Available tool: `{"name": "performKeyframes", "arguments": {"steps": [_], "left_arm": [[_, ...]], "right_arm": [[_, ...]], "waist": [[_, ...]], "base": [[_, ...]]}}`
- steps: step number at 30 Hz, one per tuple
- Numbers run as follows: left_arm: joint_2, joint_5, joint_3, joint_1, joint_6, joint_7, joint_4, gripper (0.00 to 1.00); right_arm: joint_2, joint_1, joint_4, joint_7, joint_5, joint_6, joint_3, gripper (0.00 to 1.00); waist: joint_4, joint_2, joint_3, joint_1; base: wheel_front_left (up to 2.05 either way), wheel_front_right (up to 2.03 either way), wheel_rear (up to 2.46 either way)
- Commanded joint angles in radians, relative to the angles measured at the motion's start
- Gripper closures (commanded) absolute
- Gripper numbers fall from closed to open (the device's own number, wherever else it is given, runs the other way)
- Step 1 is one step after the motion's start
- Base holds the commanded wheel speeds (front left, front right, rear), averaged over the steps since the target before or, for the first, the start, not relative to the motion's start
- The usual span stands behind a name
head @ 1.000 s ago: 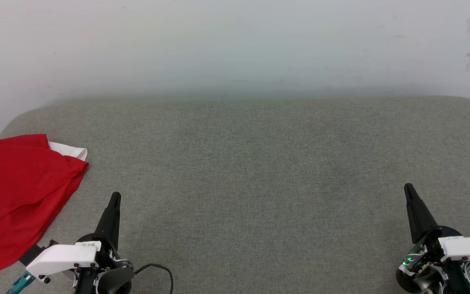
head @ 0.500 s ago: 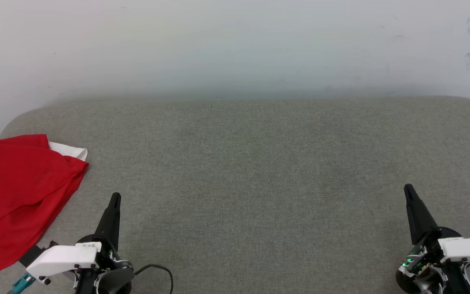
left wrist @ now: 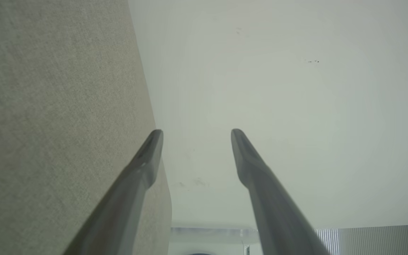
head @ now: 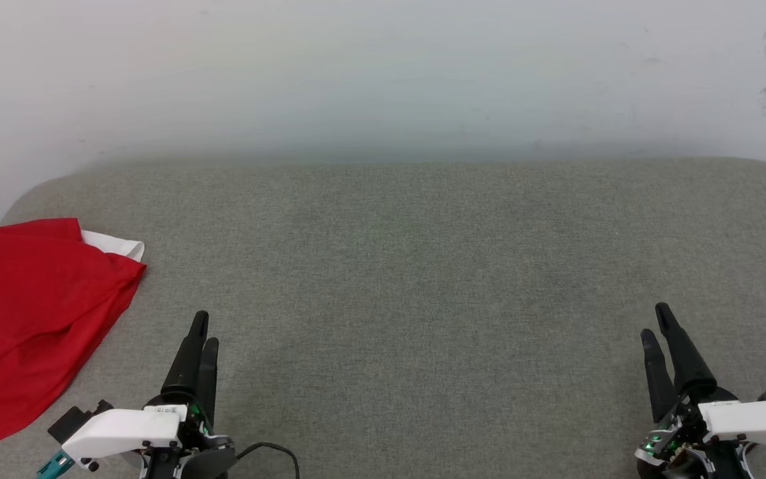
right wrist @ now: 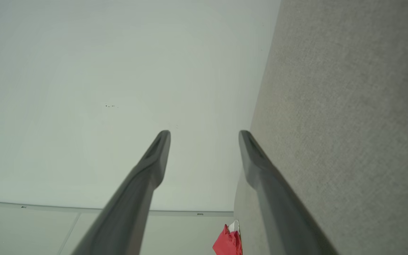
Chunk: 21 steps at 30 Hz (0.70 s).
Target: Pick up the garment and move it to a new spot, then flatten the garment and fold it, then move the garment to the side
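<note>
The garment (head: pixel 30 319) is a bright red heap with a white sleeve edge, lying at the far left of the grey cloth surface (head: pixel 409 266) and running off the frame's left edge. Its lettering is hidden. My left gripper (head: pixel 205 330) hovers low at the front left, a short way right of the garment and apart from it. It stands open and empty, as the left wrist view (left wrist: pixel 195 132) confirms. My right gripper (head: pixel 653 321) is at the front right, far from the garment, open and empty (right wrist: pixel 204 132). A small bit of the garment (right wrist: pixel 229 241) shows at the bottom of the right wrist view.
A plain white wall (head: pixel 383 73) stands right behind the grey surface. The surface's rounded back corners lie at the far left and far right. A black cable (head: pixel 270 449) loops beside my left wrist. Broad bare cloth spreads between the two grippers.
Both grippers have gone from shut to open. My left gripper has shifted slightly to the right. The garment has not moved.
</note>
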Motion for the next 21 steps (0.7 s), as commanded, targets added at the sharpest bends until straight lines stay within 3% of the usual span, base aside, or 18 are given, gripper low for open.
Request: {"name": "performKeyframes", "arguments": {"steps": [1,11,21], "left_arm": [[0.003,0.008,-0.011,-0.008,0.000,-0.011,-0.033,0.00],[0.002,0.111,-0.038,0.014,0.000,-0.059,-0.113,0.00],[0.002,0.344,-0.024,0.020,0.000,-0.098,-0.167,0.00]], "right_arm": [[-0.001,-0.006,-0.030,-0.010,-0.005,0.000,0.008,0.00],[-0.002,0.007,-0.092,-0.058,-0.094,0.000,0.026,0.00],[-0.002,0.014,-0.134,-0.098,-0.413,0.000,0.024,0.00]], "waist": [[0.001,0.0000,0.000,0.0000],[0.006,0.0000,-0.002,0.0000],[0.011,0.0000,-0.001,0.0000]], "base": [[0.00,0.00,0.00],[0.00,0.00,0.00],[0.00,0.00,0.00]]}}
